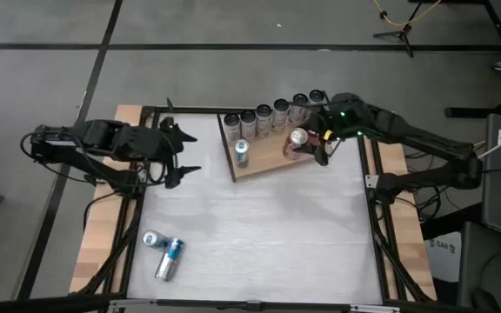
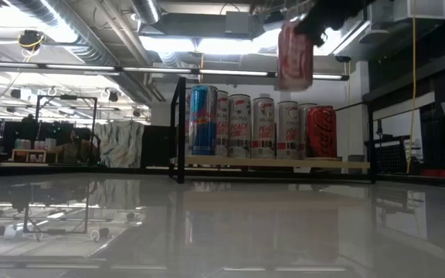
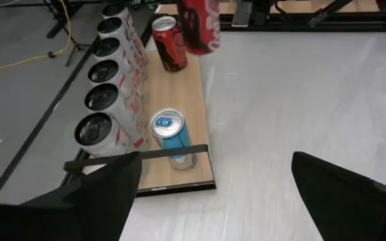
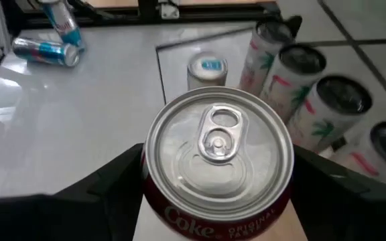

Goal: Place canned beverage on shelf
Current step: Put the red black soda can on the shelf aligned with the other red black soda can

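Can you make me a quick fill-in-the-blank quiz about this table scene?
1. The right tool holds a red ____ can above the shelf.
2. The blue can on the shelf stands ____.
3. Two blue cans off the shelf are on the ____ table.
4. The left tool holds ____.

Answers: Coke; upright; white; nothing

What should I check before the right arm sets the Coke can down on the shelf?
1. Right gripper shut on the Coke can: ok.
2. Can upright: ok in the wrist view, slightly tilted in the low view.
3. Can above the shelf: ok, held clear of the board.
4. Free board beneath it: cannot tell; another red can stands close by.
5. Left gripper open, away from the shelf: ok.
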Robot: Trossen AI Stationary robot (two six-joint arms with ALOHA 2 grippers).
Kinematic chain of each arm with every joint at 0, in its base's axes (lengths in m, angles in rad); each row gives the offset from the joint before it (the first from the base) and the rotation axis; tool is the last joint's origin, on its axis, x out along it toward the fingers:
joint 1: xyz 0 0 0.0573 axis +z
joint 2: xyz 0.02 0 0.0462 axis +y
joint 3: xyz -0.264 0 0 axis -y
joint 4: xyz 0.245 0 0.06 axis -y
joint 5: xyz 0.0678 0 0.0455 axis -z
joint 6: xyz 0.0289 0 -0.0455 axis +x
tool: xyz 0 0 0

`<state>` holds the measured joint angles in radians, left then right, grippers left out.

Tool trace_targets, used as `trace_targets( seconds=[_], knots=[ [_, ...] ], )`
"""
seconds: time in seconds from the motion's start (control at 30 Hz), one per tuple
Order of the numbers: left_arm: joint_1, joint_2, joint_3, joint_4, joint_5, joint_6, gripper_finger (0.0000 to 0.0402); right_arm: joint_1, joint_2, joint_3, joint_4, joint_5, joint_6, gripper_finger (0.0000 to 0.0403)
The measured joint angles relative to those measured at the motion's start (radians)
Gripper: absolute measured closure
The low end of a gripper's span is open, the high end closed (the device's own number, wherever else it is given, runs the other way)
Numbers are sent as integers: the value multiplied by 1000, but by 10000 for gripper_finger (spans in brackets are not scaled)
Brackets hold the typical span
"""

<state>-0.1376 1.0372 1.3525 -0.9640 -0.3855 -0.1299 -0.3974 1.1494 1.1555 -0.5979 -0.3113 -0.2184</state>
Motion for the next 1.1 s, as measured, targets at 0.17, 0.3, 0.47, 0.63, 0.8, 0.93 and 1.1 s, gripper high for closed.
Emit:
trace_targets(
  seconds=[0.17,0.3,0.47,0.63,0.8,0.93,1.1],
  knots=[
    [0,40,0,34,0,1,25,-88,62,-84,73,-52,-57,113],
    [0,59,0,38,0,0,25,-138,117,-97,93,-82,-115,111],
    [0,76,0,38,0,0,25,-169,191,-99,86,-98,-152,108],
    [0,78,0,38,0,0,25,-168,236,-99,116,-101,-161,109],
    [0,78,0,38,0,0,25,-166,258,-99,152,-92,-163,105],
    [0,78,0,38,1,0,25,-167,277,-99,156,-61,-177,110],
    [0,78,0,38,1,0,25,-166,308,-99,158,-56,-179,104]
  ],
)
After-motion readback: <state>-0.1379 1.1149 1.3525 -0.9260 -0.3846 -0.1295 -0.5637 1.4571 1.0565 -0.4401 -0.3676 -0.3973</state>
